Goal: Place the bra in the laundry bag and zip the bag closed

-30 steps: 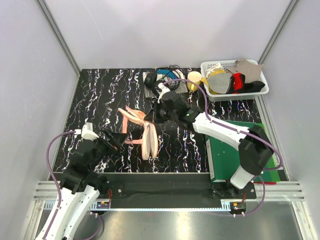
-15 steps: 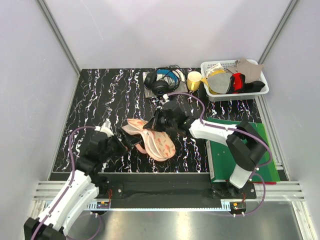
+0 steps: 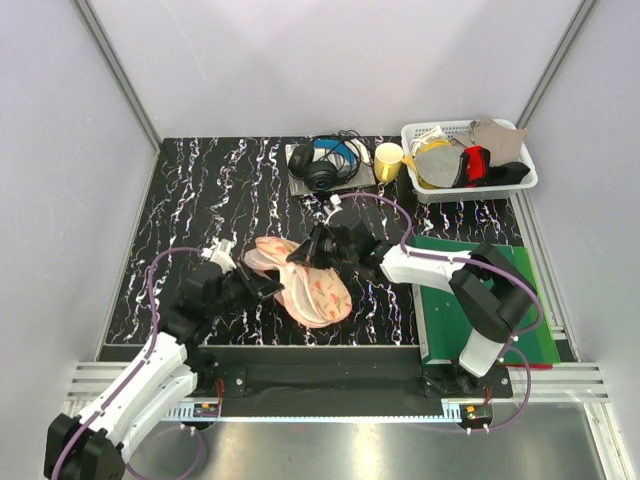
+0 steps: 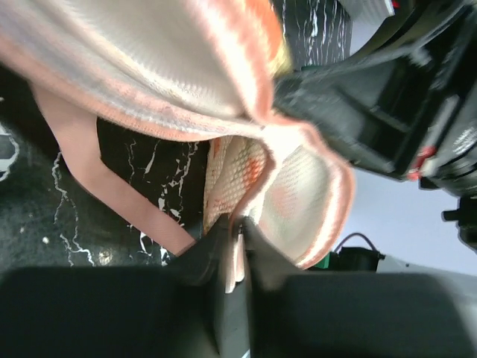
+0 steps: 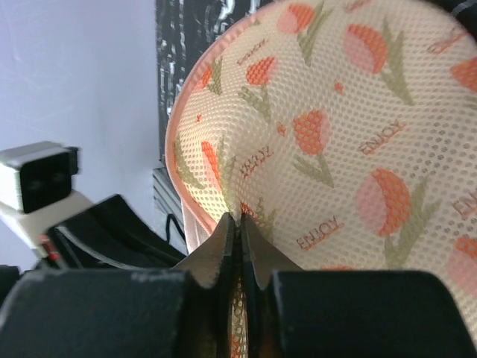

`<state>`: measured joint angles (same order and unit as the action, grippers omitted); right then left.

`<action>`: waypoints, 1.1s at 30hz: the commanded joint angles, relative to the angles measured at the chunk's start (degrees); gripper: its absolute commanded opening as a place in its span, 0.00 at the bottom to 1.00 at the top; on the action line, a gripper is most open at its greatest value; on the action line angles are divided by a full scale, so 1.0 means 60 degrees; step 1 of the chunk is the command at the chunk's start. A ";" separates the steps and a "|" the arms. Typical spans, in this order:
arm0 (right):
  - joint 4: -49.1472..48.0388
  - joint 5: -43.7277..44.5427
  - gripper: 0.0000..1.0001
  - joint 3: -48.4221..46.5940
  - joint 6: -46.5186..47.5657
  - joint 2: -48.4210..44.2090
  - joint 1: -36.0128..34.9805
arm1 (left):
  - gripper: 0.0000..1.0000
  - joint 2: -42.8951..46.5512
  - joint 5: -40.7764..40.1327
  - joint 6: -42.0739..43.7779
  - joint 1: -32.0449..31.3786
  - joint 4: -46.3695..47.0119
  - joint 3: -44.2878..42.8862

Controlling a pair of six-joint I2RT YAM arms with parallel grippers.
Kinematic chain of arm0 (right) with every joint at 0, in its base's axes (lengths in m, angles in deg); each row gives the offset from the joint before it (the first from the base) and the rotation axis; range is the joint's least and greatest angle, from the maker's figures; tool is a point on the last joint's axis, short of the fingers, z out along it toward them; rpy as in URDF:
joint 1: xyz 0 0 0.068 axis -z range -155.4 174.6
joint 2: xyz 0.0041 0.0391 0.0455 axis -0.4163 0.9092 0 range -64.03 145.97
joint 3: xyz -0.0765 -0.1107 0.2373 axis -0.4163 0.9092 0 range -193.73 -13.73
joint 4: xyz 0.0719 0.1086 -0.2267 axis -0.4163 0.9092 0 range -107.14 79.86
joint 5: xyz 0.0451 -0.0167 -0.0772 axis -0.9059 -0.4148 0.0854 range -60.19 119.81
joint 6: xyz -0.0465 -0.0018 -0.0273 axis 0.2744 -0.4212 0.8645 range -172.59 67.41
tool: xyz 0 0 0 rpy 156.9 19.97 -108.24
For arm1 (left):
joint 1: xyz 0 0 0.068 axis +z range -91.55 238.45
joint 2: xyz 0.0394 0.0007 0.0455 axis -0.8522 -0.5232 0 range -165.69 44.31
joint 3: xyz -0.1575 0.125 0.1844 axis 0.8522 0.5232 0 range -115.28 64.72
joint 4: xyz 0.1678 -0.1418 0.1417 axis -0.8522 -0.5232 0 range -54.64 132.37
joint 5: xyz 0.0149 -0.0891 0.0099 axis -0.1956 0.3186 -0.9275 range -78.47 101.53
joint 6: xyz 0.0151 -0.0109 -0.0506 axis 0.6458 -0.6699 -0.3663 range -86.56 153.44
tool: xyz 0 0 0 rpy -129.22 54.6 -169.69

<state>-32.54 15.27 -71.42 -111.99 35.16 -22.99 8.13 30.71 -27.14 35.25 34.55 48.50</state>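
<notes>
The peach-pink printed laundry bag [image 3: 322,292] hangs folded over the table's middle, held from two sides. My left gripper [image 3: 272,283] is shut on its pink zipper edge; in the left wrist view the jaws [image 4: 240,235] pinch that edging and the bag's pale inside [image 4: 313,186] shows beyond. My right gripper [image 3: 303,256] is shut on the bag's far side; in the right wrist view the fingers [image 5: 240,222] pinch the printed mesh [image 5: 335,127]. The red bra [image 3: 477,163] lies in the white basket at the back right, away from both grippers.
The white basket [image 3: 470,190] also holds grey and beige cloths. Black headphones [image 3: 322,166] and a yellow cup [image 3: 388,160] sit at the back middle. A green board [image 3: 440,310] lies at the right, under the right arm.
The left gripper moved right to the bag and shut on its edge. The right arm lowered the bag; the bag is still folded, now held up between the two grippers.
</notes>
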 commanded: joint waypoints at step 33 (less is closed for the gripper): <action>0.6698 0.7181 1.00 0.0960 0.5416 -0.6323 0.3215 | 0.79 0.0406 -0.2429 0.2480 -0.0015 -0.3080 -0.2071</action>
<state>4.82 40.34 -59.31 -85.15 -0.81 -5.24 12.45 5.20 -14.11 35.34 10.79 37.55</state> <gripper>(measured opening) 0.993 0.808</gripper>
